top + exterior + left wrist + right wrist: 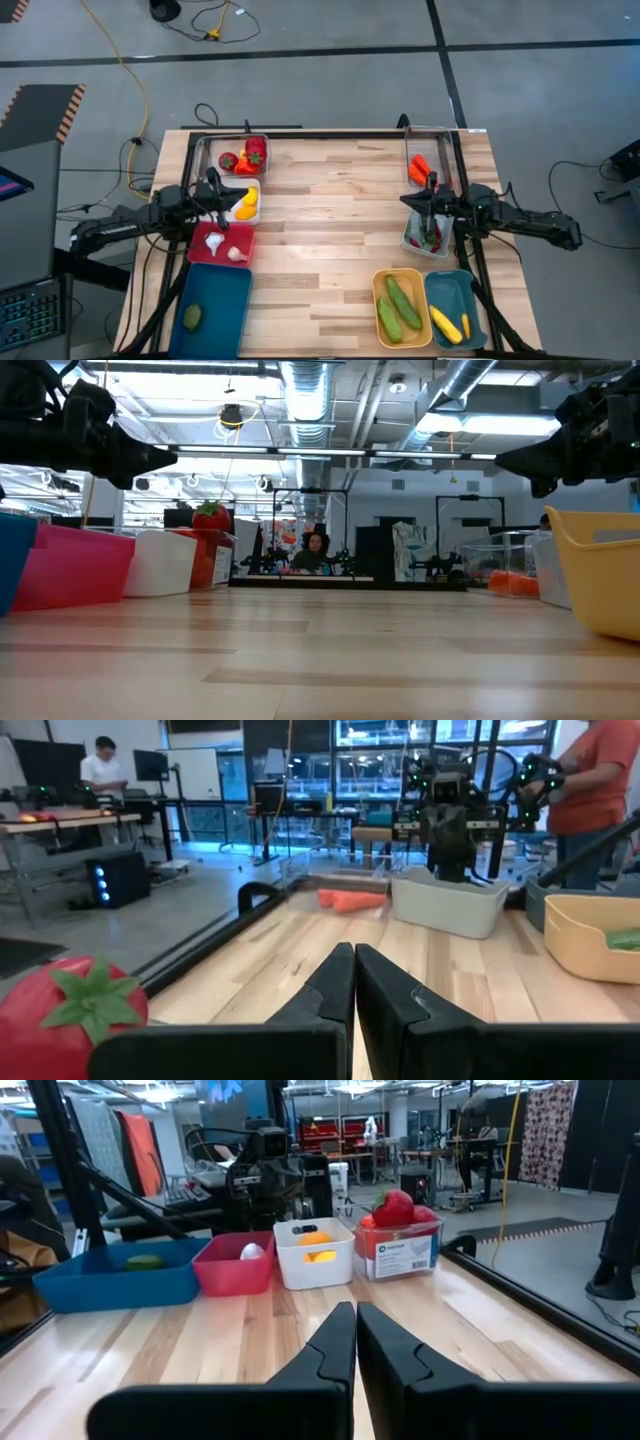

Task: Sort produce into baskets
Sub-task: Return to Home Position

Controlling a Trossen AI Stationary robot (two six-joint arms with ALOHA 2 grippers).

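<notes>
High view: left gripper (216, 190), fingers together, hangs beside the white basket (258, 203); right gripper (422, 200), likewise closed, by the gray basket (408, 240); two cucumbers (400, 300), two garlics (215, 243).

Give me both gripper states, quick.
Left gripper: closed, empty, above the left side of the table.
Right gripper: closed, empty, above its right side.

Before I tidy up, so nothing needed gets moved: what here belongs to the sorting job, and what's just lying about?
Job: strawberries, garlic, lime, cucumbers, carrots, baskets, left gripper and right gripper, both shut.
Lying about: yellow cable, keyboard.
</notes>
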